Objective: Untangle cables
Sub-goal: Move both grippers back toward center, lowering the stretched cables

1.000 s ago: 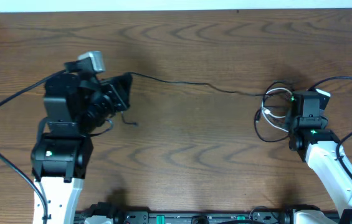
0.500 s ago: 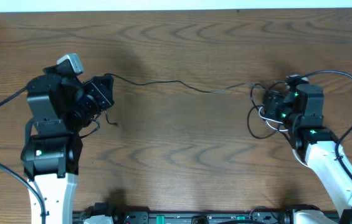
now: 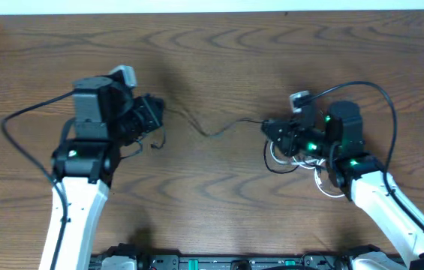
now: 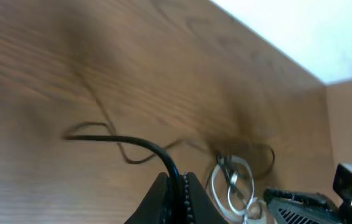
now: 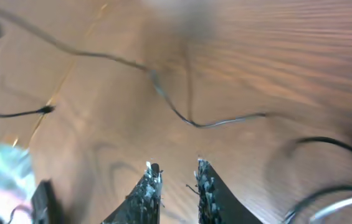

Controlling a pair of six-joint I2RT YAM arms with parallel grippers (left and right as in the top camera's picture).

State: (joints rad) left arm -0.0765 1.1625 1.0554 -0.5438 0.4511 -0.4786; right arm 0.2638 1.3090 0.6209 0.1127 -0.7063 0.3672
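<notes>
Left fingers (image 4: 161,200) pressing together, pinching black cable (image 4: 135,142). Right fingers (image 5: 150,185) standing slightly apart, gripping nothing (bare desk (image 5: 275,56) showing through gap). Black cable running slack between both arms; white cable (image 4: 233,182) lying looped by right arm, mixing with black loops.

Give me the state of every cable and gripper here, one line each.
white cable: coiled in loops on the table, not held.
black cable: one end pinched in the left gripper, slack across the table, far end among the white cable's loops.
left gripper: shut on the black cable.
right gripper: open, nothing between its fingers.
</notes>
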